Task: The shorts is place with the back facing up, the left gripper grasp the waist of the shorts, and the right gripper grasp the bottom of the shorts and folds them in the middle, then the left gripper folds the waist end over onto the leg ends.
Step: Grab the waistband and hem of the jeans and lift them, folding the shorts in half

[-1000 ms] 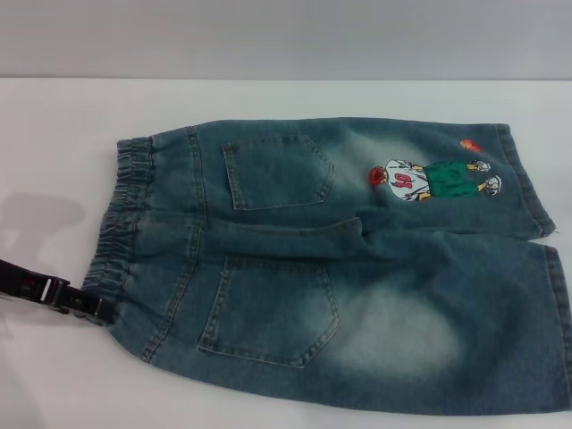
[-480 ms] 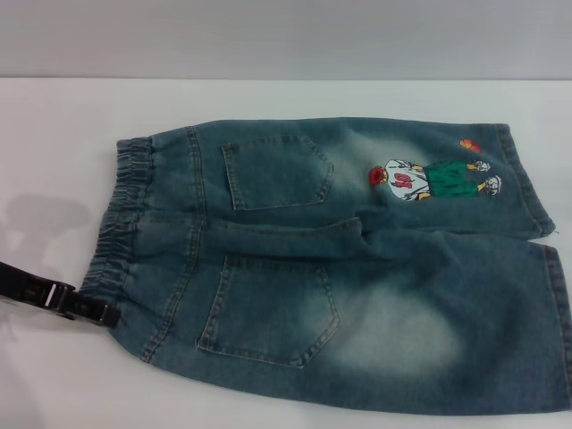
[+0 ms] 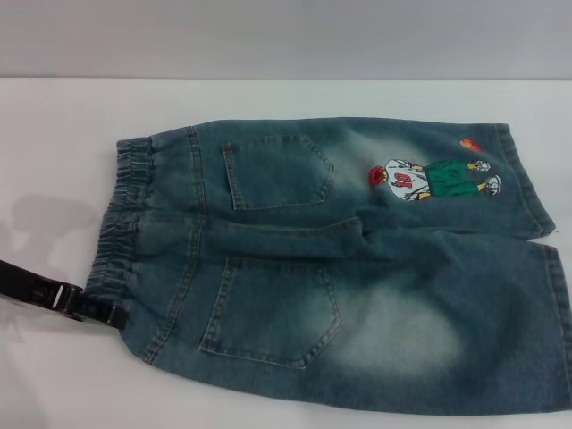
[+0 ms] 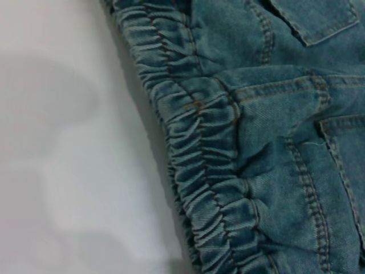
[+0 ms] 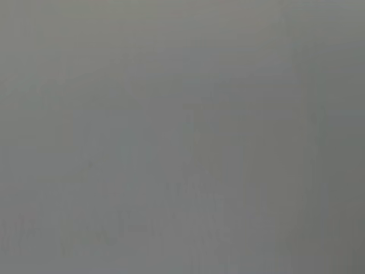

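Flat on the white surface (image 3: 54, 125), the shorts (image 3: 357, 268) are lying back side up, waist (image 3: 121, 223) toward the robot's left and leg ends (image 3: 536, 192) toward its right. Low at the waist's near corner, the left claw (image 3: 105, 315) is touching the gathered band; whether its fingers are open or closed, I cannot tell.

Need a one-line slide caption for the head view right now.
Denim shorts lie back-up on the white table; left gripper at the waistband's near corner, right gripper out of view.
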Robot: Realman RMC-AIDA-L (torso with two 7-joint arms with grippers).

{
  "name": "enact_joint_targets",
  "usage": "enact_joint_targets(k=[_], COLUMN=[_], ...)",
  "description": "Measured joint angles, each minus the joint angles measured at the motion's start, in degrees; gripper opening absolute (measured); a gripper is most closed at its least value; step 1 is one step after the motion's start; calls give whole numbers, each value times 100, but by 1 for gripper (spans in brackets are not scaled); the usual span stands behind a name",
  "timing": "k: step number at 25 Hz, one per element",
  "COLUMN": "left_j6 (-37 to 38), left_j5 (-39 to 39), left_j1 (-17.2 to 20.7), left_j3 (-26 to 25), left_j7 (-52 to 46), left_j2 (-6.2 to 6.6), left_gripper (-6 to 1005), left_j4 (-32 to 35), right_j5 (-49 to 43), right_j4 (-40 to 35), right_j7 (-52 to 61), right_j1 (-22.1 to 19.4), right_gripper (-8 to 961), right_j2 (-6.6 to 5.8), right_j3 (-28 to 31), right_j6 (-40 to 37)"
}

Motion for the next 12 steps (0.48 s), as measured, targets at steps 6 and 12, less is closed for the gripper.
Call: enact_joint_targets(k=[6,12], left_j6=[25,35], left_j5=[-2,-7], left_j1=[-2,-10], left_j3=[0,-2], left_j7=[6,8], left_j2=[-32,-40], left_gripper=[824,821], left_j4=[27,44], right_j5=[0,-1], right_j4=[0,0], right_j7=[0,0], right_j1=[-10,-10], right_gripper=[623,624], right_j2=[1,5], right_j3=[0,-8], right_j6=[6,70])
